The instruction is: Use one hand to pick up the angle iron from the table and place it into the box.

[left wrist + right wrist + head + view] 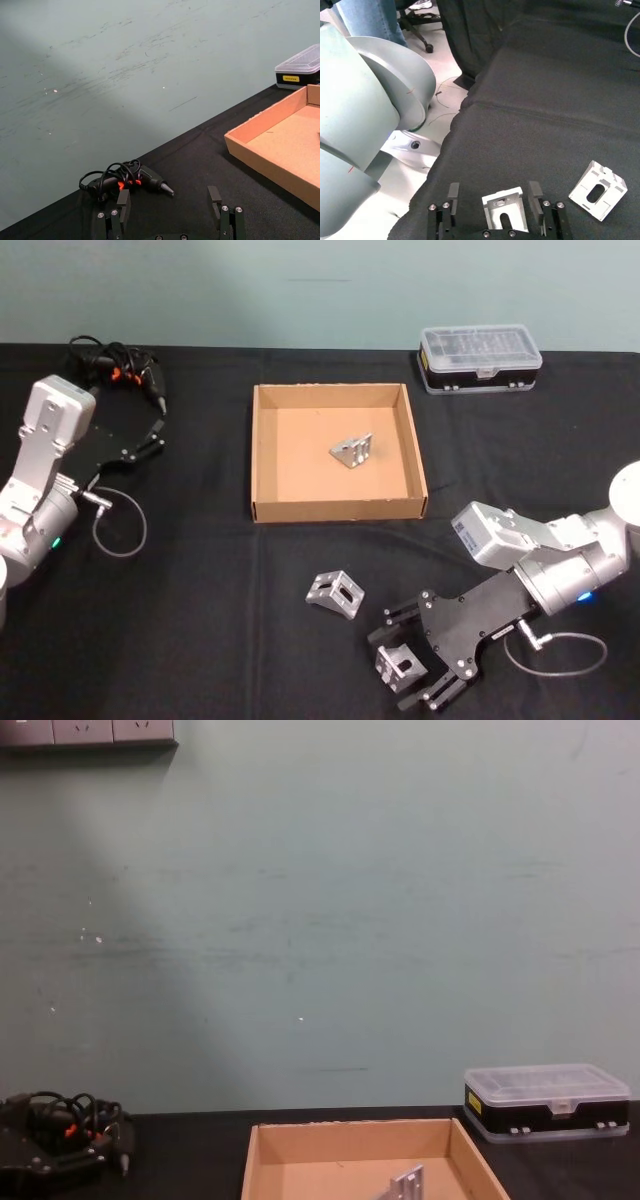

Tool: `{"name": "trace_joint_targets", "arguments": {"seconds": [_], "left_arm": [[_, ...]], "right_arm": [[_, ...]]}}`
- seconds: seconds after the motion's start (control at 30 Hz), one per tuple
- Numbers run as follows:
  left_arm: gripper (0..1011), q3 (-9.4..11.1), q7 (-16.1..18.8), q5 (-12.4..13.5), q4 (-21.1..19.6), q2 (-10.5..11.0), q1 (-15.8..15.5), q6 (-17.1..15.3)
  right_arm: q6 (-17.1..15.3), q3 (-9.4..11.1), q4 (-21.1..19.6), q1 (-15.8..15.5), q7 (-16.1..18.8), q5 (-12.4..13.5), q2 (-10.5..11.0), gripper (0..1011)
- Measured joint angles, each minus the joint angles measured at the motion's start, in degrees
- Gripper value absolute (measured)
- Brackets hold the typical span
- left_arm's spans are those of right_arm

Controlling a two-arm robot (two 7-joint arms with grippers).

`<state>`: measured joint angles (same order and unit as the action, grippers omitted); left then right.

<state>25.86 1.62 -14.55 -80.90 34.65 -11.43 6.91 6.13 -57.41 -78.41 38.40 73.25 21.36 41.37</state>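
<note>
- right gripper [398, 660] low over the near right part of the table [200, 640] — black fingers [453, 194] spread apart, one on each side of the nearest angle iron [504, 211], with a gap showing beside it, not clamped on it.
- nearest angle iron resting on the black tabletop between those fingers, slotted face towards the right wrist camera.
- second angle iron [335, 594] loose on the table, just left of the right gripper and a little farther from the robot, between the gripper and the box [340, 510], touching neither.
- third angle iron [352, 451] inside the box, a little right of the middle, on the cardboard floor and clear of every wall.
- box at mid-table, open side up.
- left gripper [169, 197] well away at the left side of the table — fingers wide apart, nothing between them, pointing towards a corded hot glue gun near the back edge.
- black case with clear lid [480, 357] beyond the box's far right corner, close to the wall, apart from the box.
</note>
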Motion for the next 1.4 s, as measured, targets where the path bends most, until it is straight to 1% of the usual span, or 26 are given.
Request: {"name": "trace_joint_targets", "arguments": {"seconds": [0.13,0.17,0.2,0.23,0.4,0.43,0.47,0.77,1.0,1.1,1.17,1.2,1.27,1.3,1.4], "left_arm": [[1000,0.0,0.0,0.0,0.0,0.0,0.0,0.0],[1000,0.0,0.0,0.0,0.0,0.0,0.0,0.0],[1000,0.0,0.0,0.0,0.0,0.0,0.0,0.0],[1000,0.0,0.0,0.0,0.0,0.0,0.0,0.0],[1000,0.0,0.0,0.0,0.0,0.0,0.0,0.0],[1000,0.0,0.0,0.0,0.0,0.0,0.0,0.0],[1000,0.0,0.0,0.0,0.0,0.0,0.0,0.0],[1000,0.0,0.0,0.0,0.0,0.0,0.0,0.0],[1000,0.0,0.0,0.0,0.0,0.0,0.0,0.0],[1000,0.0,0.0,0.0,0.0,0.0,0.0,0.0],[1000,0.0,0.0,0.0,0.0,0.0,0.0,0.0],[1000,0.0,0.0,0.0,0.0,0.0,0.0,0.0],[1000,0.0,0.0,0.0,0.0,0.0,0.0,0.0],[1000,0.0,0.0,0.0,0.0,0.0,0.0,0.0],[1000,0.0,0.0,0.0,0.0,0.0,0.0,0.0]], "right_arm": [[0.0,-0.15,0.11,-0.08,-0.15,0.1,0.0,792],[0.0,-0.19,0.14,-0.11,-0.16,0.11,-0.01,739],[0.0,-0.22,0.15,-0.12,-0.18,0.13,-0.03,707],[0.0,-0.29,0.18,-0.14,-0.19,0.15,-0.06,707],[0.0,-0.38,0.29,-0.15,-0.25,0.2,-0.11,522],[0.0,-0.39,0.32,-0.13,-0.26,0.23,-0.11,511],[0.0,-0.39,0.32,-0.13,-0.26,0.23,-0.11,479],[0.0,-0.34,0.15,-0.11,-0.55,0.35,0.08,472],[0.0,0.82,-0.84,0.13,-1.02,1.27,0.69,472],[0.0,1.8,-1.27,0.34,-1.4,2.25,0.92,472],[-0.01,2.91,-1.51,0.58,-2.18,3.16,1.0,472],[-0.02,3.81,-1.57,0.67,-3.1,3.85,0.96,472],[-0.09,4.75,-1.54,0.72,-4.23,4.47,0.78,472],[-0.28,5.87,-1.33,0.74,-5.81,5.13,0.43,471],[-0.57,7.52,-0.84,0.72,-8.68,5.73,-0.32,472]]}}
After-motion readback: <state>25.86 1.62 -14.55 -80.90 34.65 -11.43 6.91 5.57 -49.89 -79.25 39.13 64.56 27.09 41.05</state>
